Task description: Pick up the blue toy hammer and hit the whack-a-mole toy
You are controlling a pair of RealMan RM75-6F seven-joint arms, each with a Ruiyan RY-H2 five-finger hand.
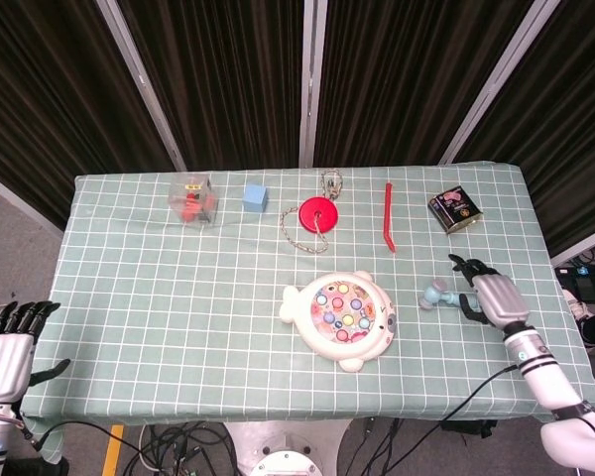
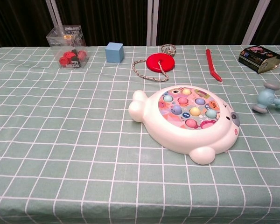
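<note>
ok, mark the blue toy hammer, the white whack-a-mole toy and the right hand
blue toy hammer (image 2: 266, 99): chest view, on its head.
white whack-a-mole toy (image 1: 340, 318): head view, on the button panel.
right hand (image 1: 490, 296): head view, on the back of the hand.

Around one whack-a-mole toy (image 1: 340, 319) lie one blue toy hammer (image 1: 435, 294), one red disc on a cord (image 1: 318, 213), one blue cube (image 1: 255, 196), one clear box (image 1: 191, 198), one red stick (image 1: 388, 229) and one dark tin (image 1: 454, 209); two hands show.
</note>
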